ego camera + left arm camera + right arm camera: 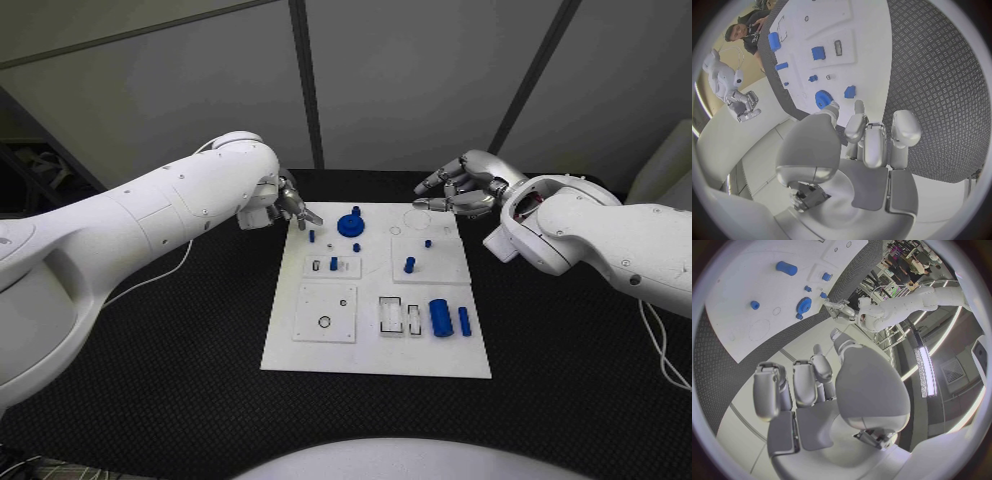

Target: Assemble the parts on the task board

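The white task board [375, 355] lies in the middle of the table. A blue gear [351, 224] stands near its far edge, with a small blue peg [312, 237] to its left. Short blue pegs [333, 264] [408, 265] stand in two raised white blocks. A thick blue cylinder [440, 318] and a thin one [464, 320] lie at the near right. My left hand [281, 205] hovers at the far left corner, fingers apart and holding nothing, just short of the gear [822, 98]. My right hand [459, 190] hangs beyond the far right corner, fingers loosely spread and holding nothing.
A square white plate with a small ring hole [326, 318] sits at the board's near left, next to a clear slotted holder [392, 314]. Black matting [577, 350] surrounds the board on all sides. Grey wall panels stand behind the table.
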